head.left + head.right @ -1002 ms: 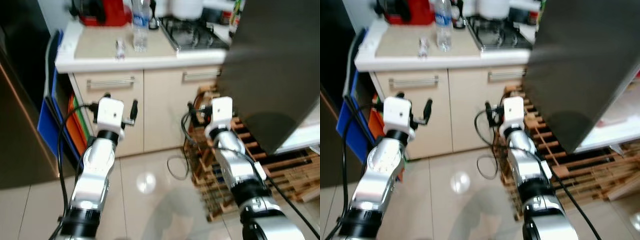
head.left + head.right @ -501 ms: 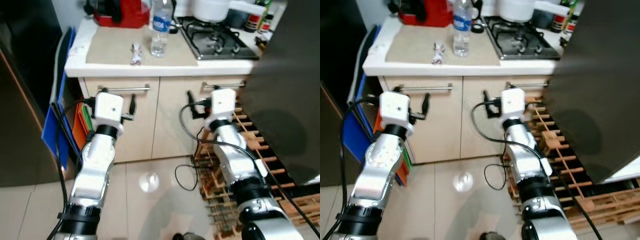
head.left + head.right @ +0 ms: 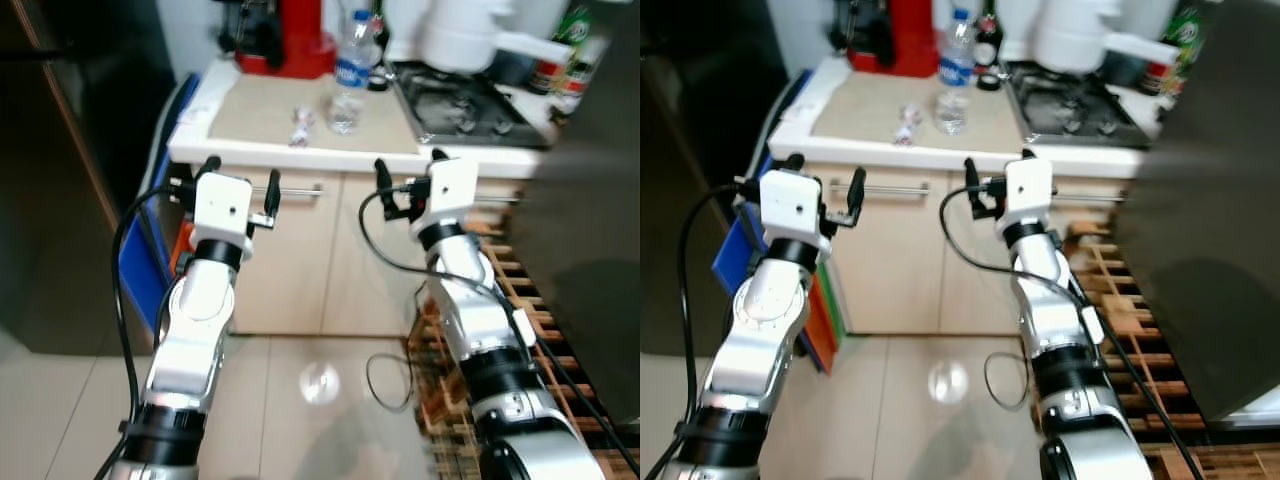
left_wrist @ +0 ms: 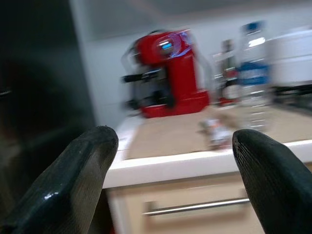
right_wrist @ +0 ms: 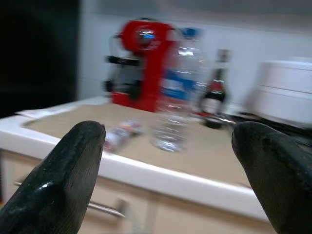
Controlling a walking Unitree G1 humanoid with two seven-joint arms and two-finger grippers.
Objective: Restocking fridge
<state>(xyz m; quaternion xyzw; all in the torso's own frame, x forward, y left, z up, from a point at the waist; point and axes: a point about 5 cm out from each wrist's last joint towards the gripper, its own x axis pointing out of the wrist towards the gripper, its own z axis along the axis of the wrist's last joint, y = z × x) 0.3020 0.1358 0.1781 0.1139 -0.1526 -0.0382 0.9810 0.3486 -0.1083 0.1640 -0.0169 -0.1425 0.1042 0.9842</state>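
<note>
Both arms are raised in front of a kitchen bench (image 3: pixel 250 150), the left gripper (image 3: pixel 238 182) and the right gripper (image 3: pixel 405 180) each held at about the height of the bench's front edge, fingers spread wide and holding nothing. A clear plastic water bottle (image 3: pixel 350 72) with a blue label and blue cap stands upright on the beige mat (image 3: pixel 270 105) that covers the bench top, well apart from either gripper; in the right wrist view the bottle (image 5: pixel 175 102) sits between that gripper's two black fingers (image 5: pixel 63 180), though far beyond them. Just beside the bottle, on the robot's left of it, lies a small crumpled wrapper (image 3: pixel 301 124). A red coffee machine (image 3: pixel 290 40) stands at the back of the bench, with a dark glass bottle (image 3: pixel 988 45) next to it. To the right of the mat is a gas hob (image 3: pixel 470 105) carrying a white pot (image 3: pixel 465 35), and behind it stand more bottles (image 3: pixel 570 50). Below the bench run cream cupboard fronts with a steel bar handle (image 3: pixel 890 188). A blue board (image 3: pixel 150 260) leans against the cupboard's left side beside a dark tall unit (image 3: pixel 70 200). A wooden rack (image 3: pixel 560 330) lies on the tiled floor (image 3: pixel 300 400) at the right, by a large dark panel (image 3: pixel 1210 250).
</note>
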